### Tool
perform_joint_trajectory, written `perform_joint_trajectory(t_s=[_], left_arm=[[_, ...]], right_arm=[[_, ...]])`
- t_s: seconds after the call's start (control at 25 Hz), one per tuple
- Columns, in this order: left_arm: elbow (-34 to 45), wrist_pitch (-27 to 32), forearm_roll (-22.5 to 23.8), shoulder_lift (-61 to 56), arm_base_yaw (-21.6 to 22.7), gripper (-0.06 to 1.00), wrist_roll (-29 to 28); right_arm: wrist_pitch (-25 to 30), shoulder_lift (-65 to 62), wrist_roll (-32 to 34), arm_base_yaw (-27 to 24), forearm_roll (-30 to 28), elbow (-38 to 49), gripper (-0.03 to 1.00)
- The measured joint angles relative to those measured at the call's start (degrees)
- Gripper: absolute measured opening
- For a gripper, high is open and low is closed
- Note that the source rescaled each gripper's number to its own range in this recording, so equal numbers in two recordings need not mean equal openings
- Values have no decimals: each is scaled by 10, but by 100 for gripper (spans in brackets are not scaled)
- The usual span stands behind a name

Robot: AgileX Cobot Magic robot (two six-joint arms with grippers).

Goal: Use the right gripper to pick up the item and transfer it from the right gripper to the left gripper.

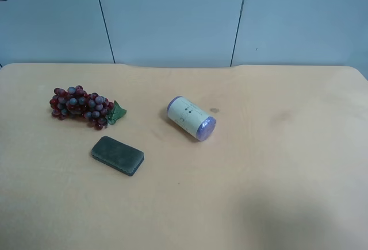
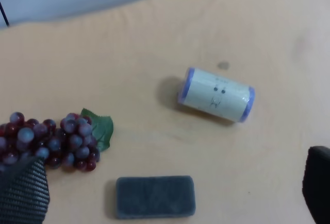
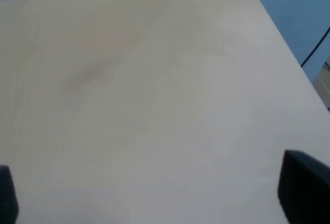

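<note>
The item (image 1: 118, 155) lies flat on the table (image 1: 276, 175), at 5 o'clock from the grape bunch (image 1: 80, 105) (apart from it), 8 o'clock from the cylinder (image 1: 191, 118). Right gripper (image 3: 154, 195) spread wide over bare table; left gripper (image 2: 170, 193) wide, holding nothing.

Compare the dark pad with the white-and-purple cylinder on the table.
The dark pad is flat and oblong with rounded corners; the white-and-purple cylinder is round and lies on its side. The pad is a plain dark grey-green with a rough, felt-like surface; the cylinder is white with purple ends and small dark markings. Both rest on the table, apart from each other, with no gripper touching them.
</note>
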Motion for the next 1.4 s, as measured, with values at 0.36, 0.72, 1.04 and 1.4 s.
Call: perform_joint_trajectory(t_s=[0.36,0.72,1.04,1.4], left_arm=[[170,1,27,-209,0,99,-8],[260,40,160,-402,0,99,-133],[327,57,219,-492,0,100,-206],[328,57,221,-492,0,100,-208]], right_arm=[[0,0,0,25,0,0,100],[0,0,0,25,0,0,100],[0,0,0,25,0,0,100],[0,0,0,25,0,0,100]])
